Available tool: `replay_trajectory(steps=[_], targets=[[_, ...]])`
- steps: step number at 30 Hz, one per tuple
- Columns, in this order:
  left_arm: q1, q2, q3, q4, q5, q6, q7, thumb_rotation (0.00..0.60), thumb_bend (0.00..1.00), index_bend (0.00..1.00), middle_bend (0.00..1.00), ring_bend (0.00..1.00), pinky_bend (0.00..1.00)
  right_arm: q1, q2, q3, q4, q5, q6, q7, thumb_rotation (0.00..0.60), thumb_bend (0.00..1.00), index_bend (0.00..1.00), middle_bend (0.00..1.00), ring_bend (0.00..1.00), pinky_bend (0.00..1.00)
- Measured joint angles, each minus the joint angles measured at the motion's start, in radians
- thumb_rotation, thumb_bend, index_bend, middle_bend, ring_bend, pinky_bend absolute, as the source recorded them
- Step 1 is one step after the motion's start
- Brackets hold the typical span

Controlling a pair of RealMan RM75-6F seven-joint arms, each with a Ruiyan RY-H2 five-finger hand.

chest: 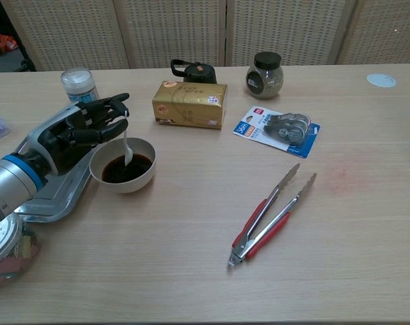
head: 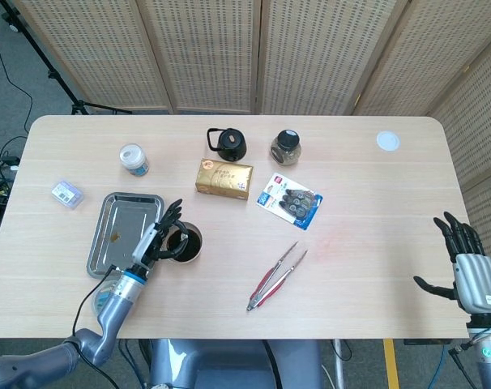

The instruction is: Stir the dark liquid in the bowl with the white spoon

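White spoon (chest: 126, 145) pinched by left robot hand (chest: 73, 134) — tip in bowl (chest: 122, 173), right robot hand (head: 470, 267) spread wide, box lettering unreadable.

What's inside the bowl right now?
The bowl holds dark liquid with the white spoon dipped in, held by the left hand. The spoon's tip is visible against the liquid.

left hand (chest: 73, 132) holding white spoon (chest: 126, 145), in bowl (chest: 122, 181)
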Motion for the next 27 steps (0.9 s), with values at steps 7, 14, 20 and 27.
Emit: replay_trajectory(steps=[7,14,20,27], targets=[[-0.008,0.014,-0.006,-0.041,0.007,0.005,0.006,0.600,0.47,0.69,0.00,0.00,0.00,0.000,-0.001,0.000,0.000,0.000,0.000,-0.001,0.600,0.00,0.00,0.00,0.00,0.00],[-0.008,0.041,-0.001,-0.101,0.022,0.025,0.033,0.600,0.47,0.69,0.00,0.00,0.00,-0.001,0.002,0.001,-0.001,0.000,0.003,0.004,0.600,0.00,0.00,0.00,0.00,0.00],[0.000,0.089,0.001,-0.167,0.038,0.058,0.087,0.600,0.47,0.69,0.00,0.00,0.00,-0.002,0.004,0.000,-0.005,-0.003,0.006,0.006,0.600,0.00,0.00,0.00,0.00,0.00],[0.011,0.193,0.003,-0.278,0.024,0.053,0.230,0.600,0.50,0.69,0.00,0.00,0.00,-0.004,0.007,-0.002,-0.011,-0.011,0.012,0.005,0.600,0.00,0.00,0.00,0.00,0.00]])
